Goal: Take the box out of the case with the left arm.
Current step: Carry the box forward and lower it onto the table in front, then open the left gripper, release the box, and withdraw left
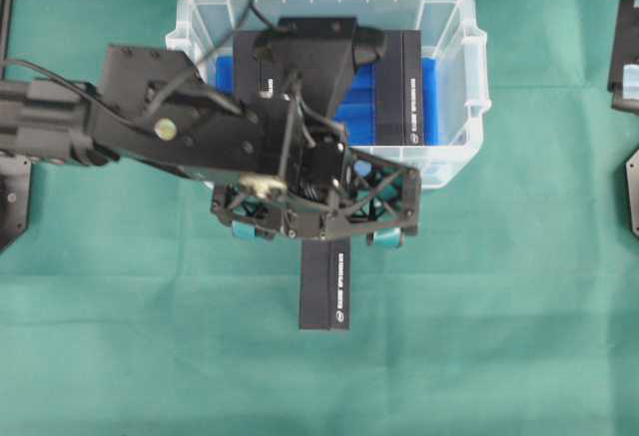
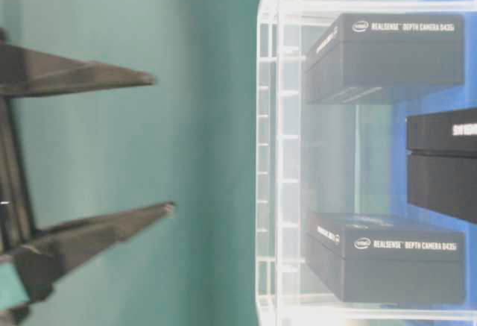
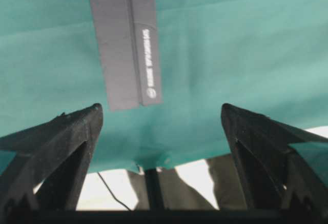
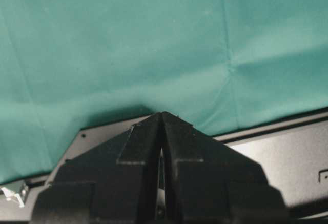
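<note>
A slim black box (image 1: pixel 325 284) with white lettering along one long side lies flat on the green surface (image 1: pixel 499 336), outside the case (image 1: pixel 454 87) and just beside its near wall, its long axis pointing away from that wall. The case is a clear, translucent rectangular bin with a ribbed rim and side handles, standing upright on the surface with blue lining on its bottom. More black boxes (image 1: pixel 404 87) with white lettering remain inside it, lying side by side. The left arm (image 1: pixel 150 122), black with exposed cables, reaches across the case; its fingers (image 1: pixel 384 238) stand wide apart above the near end of the outside box, holding nothing.
</note>
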